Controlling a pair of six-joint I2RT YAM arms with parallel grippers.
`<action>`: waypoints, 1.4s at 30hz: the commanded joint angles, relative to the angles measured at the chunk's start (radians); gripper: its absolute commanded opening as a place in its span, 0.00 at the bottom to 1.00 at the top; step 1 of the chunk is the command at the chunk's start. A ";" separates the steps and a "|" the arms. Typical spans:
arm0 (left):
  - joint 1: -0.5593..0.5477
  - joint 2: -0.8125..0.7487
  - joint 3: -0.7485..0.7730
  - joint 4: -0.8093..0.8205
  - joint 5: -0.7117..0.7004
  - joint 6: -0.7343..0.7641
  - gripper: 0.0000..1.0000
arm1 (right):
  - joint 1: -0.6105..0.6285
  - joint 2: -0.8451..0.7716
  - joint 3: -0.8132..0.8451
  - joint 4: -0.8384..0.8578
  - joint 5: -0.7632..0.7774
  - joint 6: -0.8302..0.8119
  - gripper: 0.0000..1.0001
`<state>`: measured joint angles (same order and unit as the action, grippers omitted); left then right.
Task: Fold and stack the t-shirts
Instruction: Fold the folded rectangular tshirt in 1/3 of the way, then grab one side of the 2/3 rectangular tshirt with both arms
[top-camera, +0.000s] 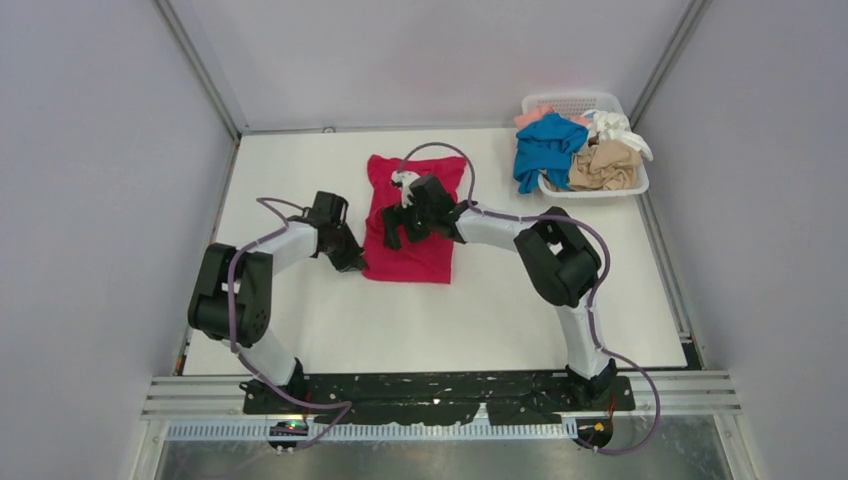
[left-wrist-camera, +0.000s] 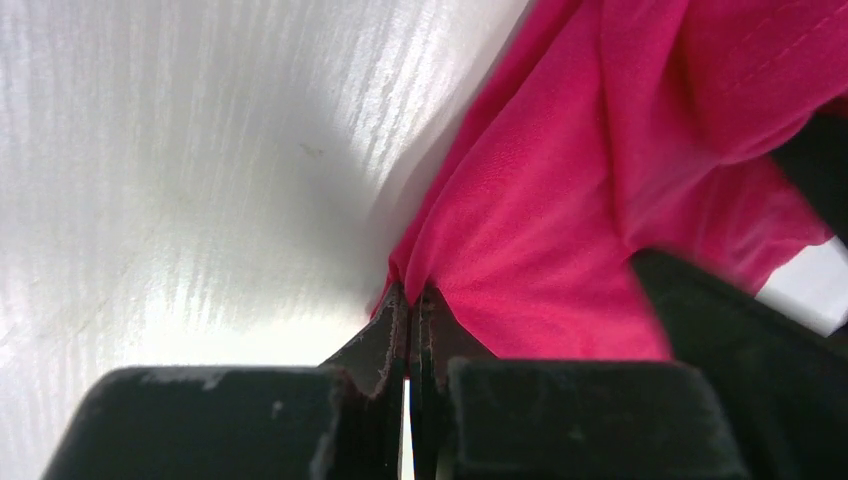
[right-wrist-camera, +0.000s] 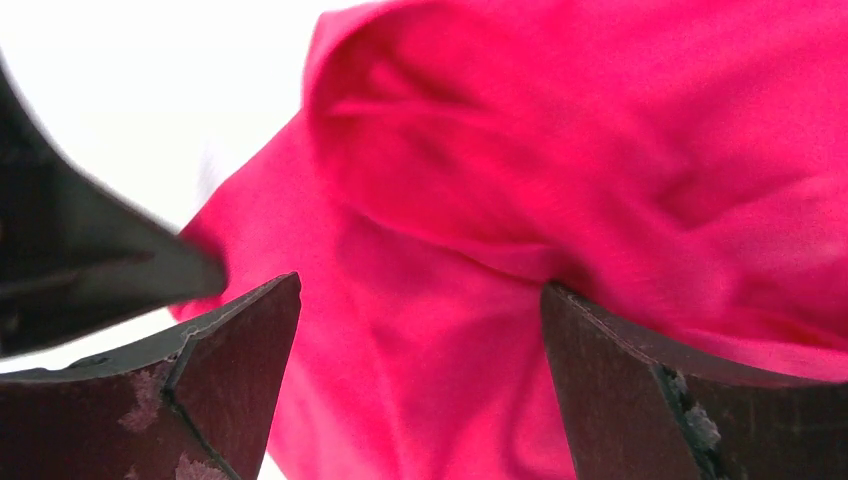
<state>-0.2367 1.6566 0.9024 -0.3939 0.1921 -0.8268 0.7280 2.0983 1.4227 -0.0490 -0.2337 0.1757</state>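
- The left claw (top-camera: 350, 262) is sitting at the 8 o'clock edge of the red shirt (top-camera: 430, 262), with its arm reaching in from 8 o'clock across the tabletop (top-camera: 450, 325).
- In the left wrist view, the left claw (left-wrist-camera: 410, 300) is gripping the red shirt (left-wrist-camera: 560, 250) by its edge. The fingers are pressing together on a pinch of cloth, low against the white surface.
- The red shirt is lying spread near the middle of the tabletop, a little toward 12 o'clock. Its long side is running from 12 to 6 o'clock.
- The right claw (top-camera: 403, 232) is hanging over the middle of the red shirt, its arm coming in from 4 o'clock.
- In the right wrist view, the right claw (right-wrist-camera: 420, 300) is standing wide open, one finger on each side of a raised fold of the red shirt (right-wrist-camera: 600, 180). Whether the tips are touching the cloth I cannot tell.
- The basket (top-camera: 570, 100) is sitting at the tabletop's 1 o'clock corner, well apart from the red shirt.
- In it, a blue shirt (top-camera: 545, 150) is draping over the 8 o'clock rim. A tan shirt (top-camera: 605, 165) is bunching at 4 o'clock, a white shirt (top-camera: 615, 125) at 1 o'clock, and a peach shirt (top-camera: 532, 115) is peeking out at 10 o'clock.
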 joint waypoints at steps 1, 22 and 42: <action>-0.003 -0.001 0.024 -0.114 -0.100 0.036 0.00 | -0.087 0.023 0.106 0.084 0.184 0.144 0.95; -0.003 -0.046 -0.017 -0.119 -0.079 0.104 0.00 | -0.181 -0.299 -0.151 0.169 -0.015 -0.083 0.95; -0.003 -0.093 -0.068 -0.085 -0.071 0.096 0.04 | 0.045 -0.447 -0.587 0.073 -0.035 0.083 0.80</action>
<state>-0.2401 1.5898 0.8539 -0.4599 0.1459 -0.7502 0.7658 1.6276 0.8204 -0.0319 -0.2512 0.2169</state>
